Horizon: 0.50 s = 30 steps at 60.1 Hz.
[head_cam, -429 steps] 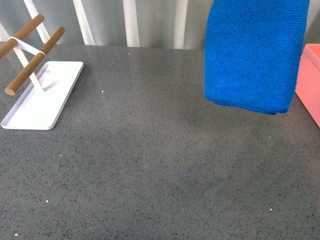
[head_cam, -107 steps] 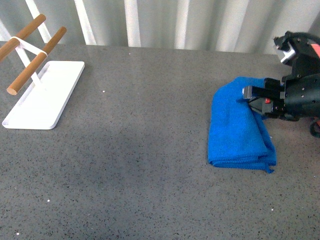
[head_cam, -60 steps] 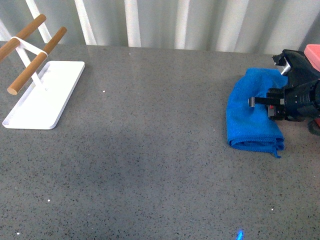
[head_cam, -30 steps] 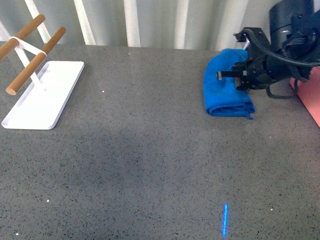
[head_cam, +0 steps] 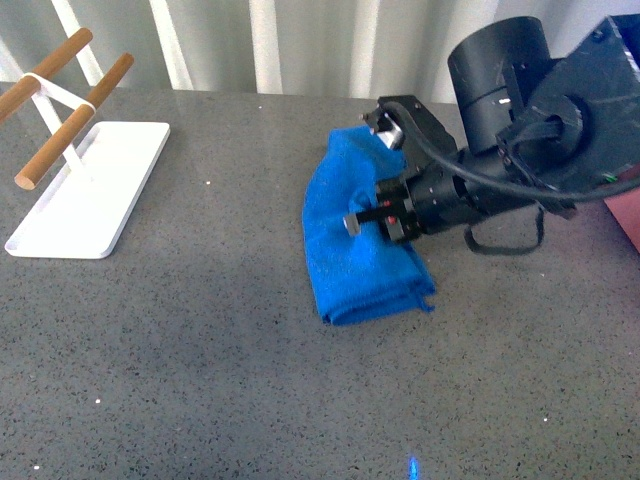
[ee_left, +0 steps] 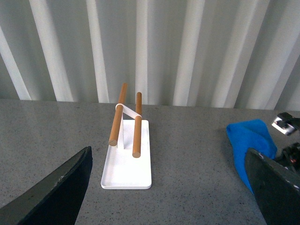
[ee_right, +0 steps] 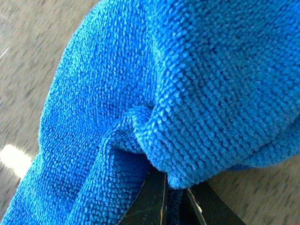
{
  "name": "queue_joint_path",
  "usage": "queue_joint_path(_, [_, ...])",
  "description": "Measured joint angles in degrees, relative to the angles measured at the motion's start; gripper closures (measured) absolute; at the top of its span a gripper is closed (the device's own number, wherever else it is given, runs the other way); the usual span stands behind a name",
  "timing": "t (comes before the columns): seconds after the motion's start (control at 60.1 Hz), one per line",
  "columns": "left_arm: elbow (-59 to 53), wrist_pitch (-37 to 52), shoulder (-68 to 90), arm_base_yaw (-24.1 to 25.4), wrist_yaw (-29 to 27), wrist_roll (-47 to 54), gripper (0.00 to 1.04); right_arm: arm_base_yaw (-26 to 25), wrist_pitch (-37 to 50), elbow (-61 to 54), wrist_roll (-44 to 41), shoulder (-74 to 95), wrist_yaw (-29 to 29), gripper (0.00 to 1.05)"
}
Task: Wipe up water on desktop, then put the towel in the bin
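The bright blue towel (head_cam: 352,240) lies folded on the dark grey speckled desktop (head_cam: 220,330), right of the middle. My right gripper (head_cam: 385,218) is shut on the towel and presses it on the surface. In the right wrist view the towel (ee_right: 154,89) fills the frame, pinched between the dark fingers (ee_right: 150,206). My left gripper (ee_left: 173,206) is open and empty above the desktop (ee_left: 187,154); the towel (ee_left: 251,145) shows at the edge of its view. A sliver of the salmon-pink bin (head_cam: 628,222) shows at the far right, behind my right arm.
A flat white tray (head_cam: 85,190) with wooden rods (head_cam: 70,120) stands at the back left; it also shows in the left wrist view (ee_left: 126,159). A corrugated light wall (head_cam: 300,45) runs behind the desktop.
My right gripper has dragged the towel leftward and toward me across the desktop, from near the bin at the back right to right of the middle. The tray has not moved.
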Motion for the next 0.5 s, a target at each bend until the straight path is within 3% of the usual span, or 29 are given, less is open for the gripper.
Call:
queue_joint_path(0.233, [0.0,0.0,0.0,0.0,0.0,0.0,0.07,-2.86,0.42,-19.23,-6.51,-14.45,-1.86,1.02])
queue_joint_path(0.499, [0.0,0.0,0.0,0.0,0.0,0.0,0.07,-9.7,-2.25,-28.81,-10.97,-28.15,-3.32,1.02])
